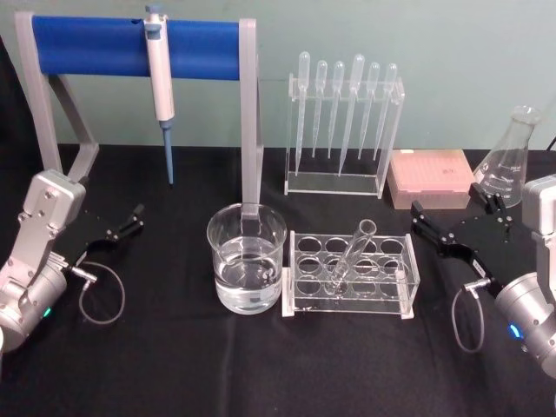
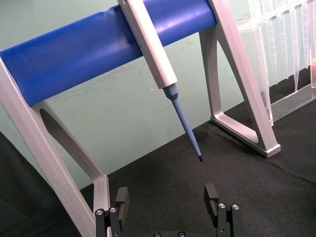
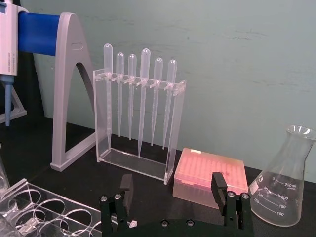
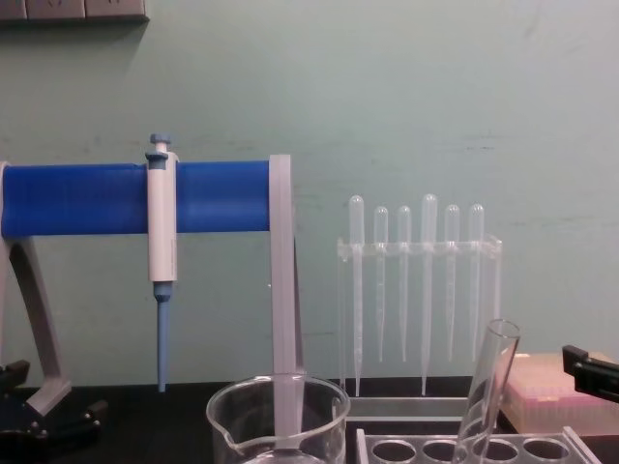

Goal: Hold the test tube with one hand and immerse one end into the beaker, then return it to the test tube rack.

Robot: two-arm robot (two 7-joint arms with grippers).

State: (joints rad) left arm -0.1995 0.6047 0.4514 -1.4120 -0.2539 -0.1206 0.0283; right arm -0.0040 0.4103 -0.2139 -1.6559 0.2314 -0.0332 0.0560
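The clear glass test tube (image 1: 351, 254) leans in a clear plastic rack (image 1: 408, 291) at the table's middle, open rim up; the chest view shows its upper part (image 4: 490, 385). Just left of the rack stands the wide beaker (image 1: 246, 261), partly filled with clear liquid; its rim and spout (image 4: 278, 418) sit low in the chest view. My right gripper (image 1: 453, 221) hovers open and empty to the right of the rack, apart from the tube; the right wrist view has it (image 3: 172, 185) facing the pipette rack. My left gripper (image 1: 122, 228) rests open at the left, seen from its wrist (image 2: 167, 197) as empty.
A white-and-blue micropipette (image 1: 160, 82) hangs on a blue-barred stand (image 1: 195, 48) at the back left. Behind the tube rack stands a rack of plastic pipettes (image 1: 343, 122). A pink tip box (image 1: 430, 178) and a glass flask (image 1: 506, 161) sit at the back right.
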